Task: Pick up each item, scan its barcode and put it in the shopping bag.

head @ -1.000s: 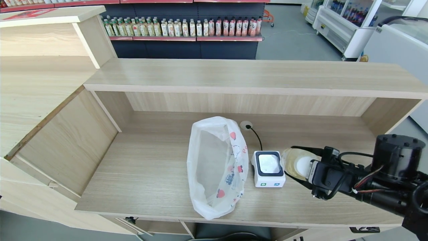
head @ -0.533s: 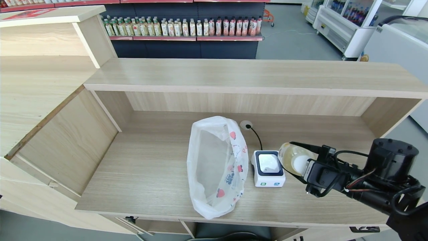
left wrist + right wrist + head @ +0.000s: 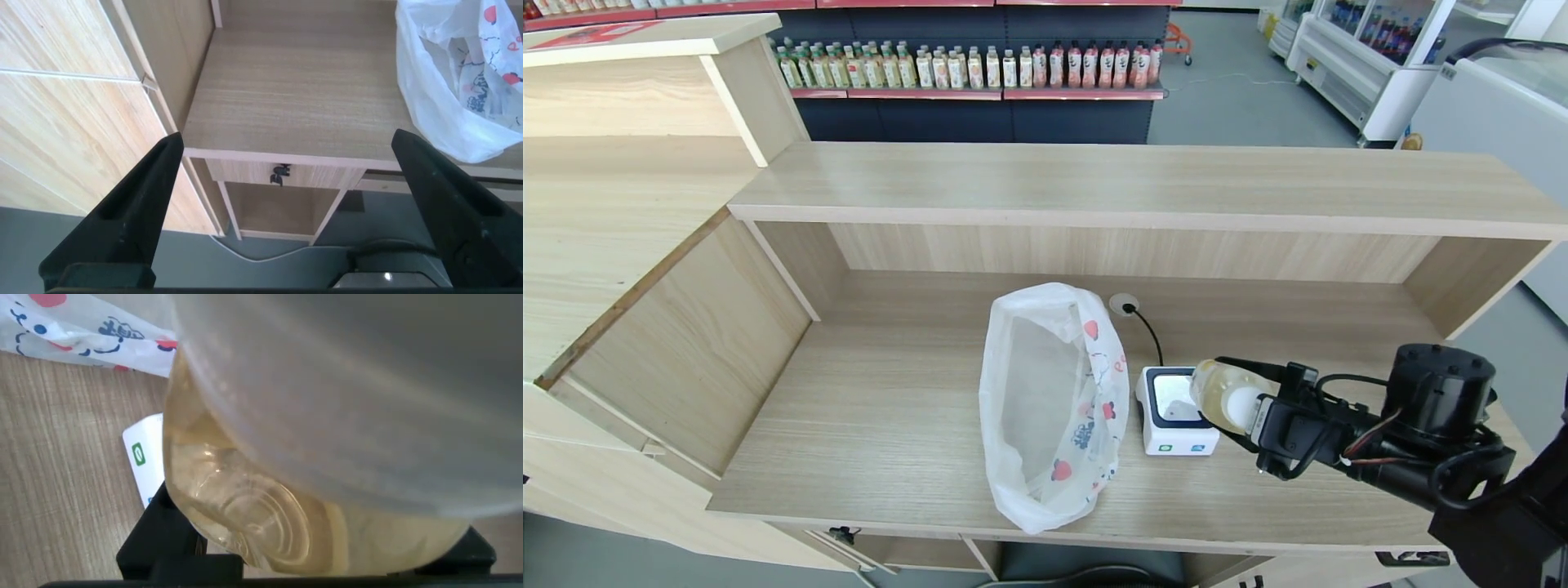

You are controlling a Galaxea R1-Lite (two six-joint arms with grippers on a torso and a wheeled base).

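While my right gripper [image 3: 1218,398] pinches the bottle [image 3: 1214,389] just above the scanner [image 3: 1168,412], beside the shopping bag [image 3: 1045,408], my left gripper [image 3: 288,140] hangs spread before the counter's [image 3: 890,425] front edge.

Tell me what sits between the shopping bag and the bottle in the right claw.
The scanner, standing on the counter beside the shopping bag. The head view shows it; the bottle's end overlaps the scanner's edge there.
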